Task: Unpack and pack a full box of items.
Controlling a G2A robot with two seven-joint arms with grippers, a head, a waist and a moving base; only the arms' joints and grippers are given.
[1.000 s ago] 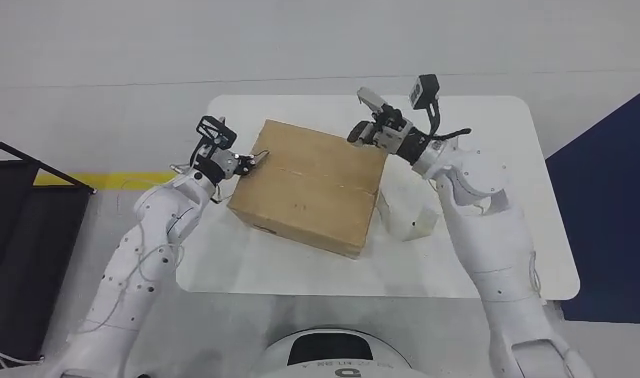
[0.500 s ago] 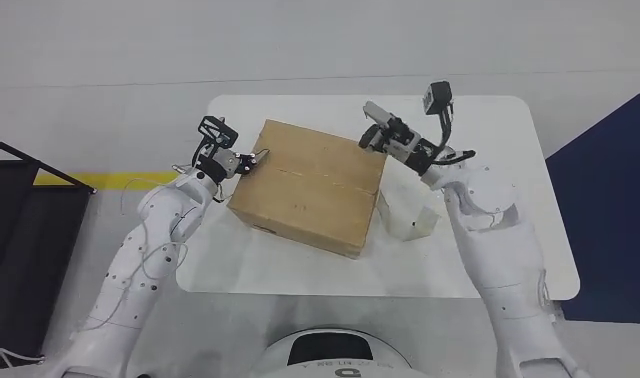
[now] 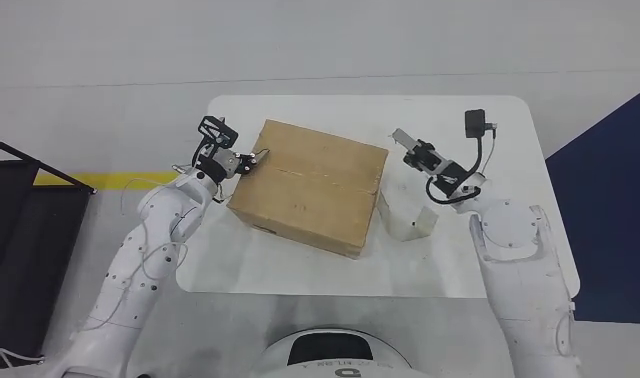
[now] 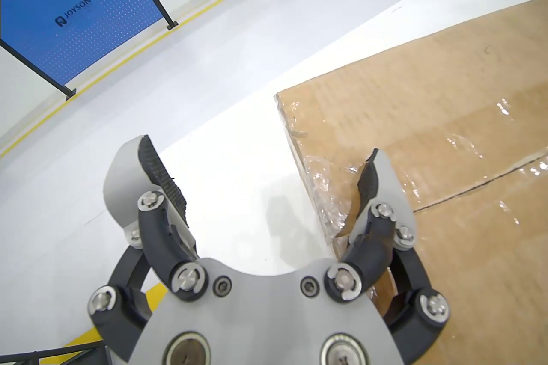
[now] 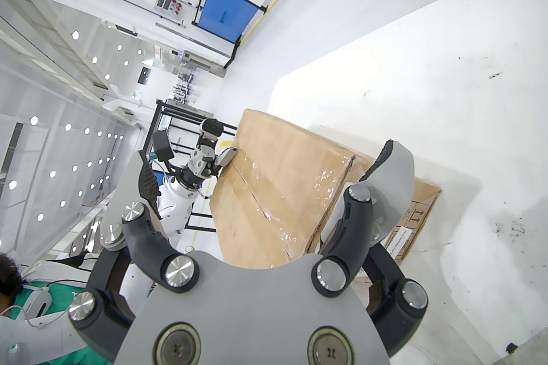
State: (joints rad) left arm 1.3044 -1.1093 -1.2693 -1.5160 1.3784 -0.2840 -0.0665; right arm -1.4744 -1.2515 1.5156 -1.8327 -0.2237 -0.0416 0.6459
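Note:
A closed brown cardboard box [image 3: 310, 186], its top seam taped over, lies skewed in the middle of the white table [image 3: 480, 258]. My left gripper [image 3: 252, 159] is open at the box's left corner. In the left wrist view, the left gripper [image 4: 259, 146] has one finger over the taped end of the box [image 4: 449, 118] and the other over bare table. My right gripper [image 3: 408, 146] hangs open to the right of the box's far right corner, clear of it. In the right wrist view, the right gripper [image 5: 269, 157] holds nothing, with the box [image 5: 274, 187] beyond it.
A small pale box [image 3: 405, 218] stands against the cardboard box's right side, also visible in the right wrist view [image 5: 411, 229]. A black rack [image 3: 20, 208] stands off the table's left, a blue panel [image 3: 600, 198] off its right. Bare tabletop lies right and in front.
My right gripper has pulled away from the box's far right corner, moving right and slightly toward me. The left gripper and the box have stayed put.

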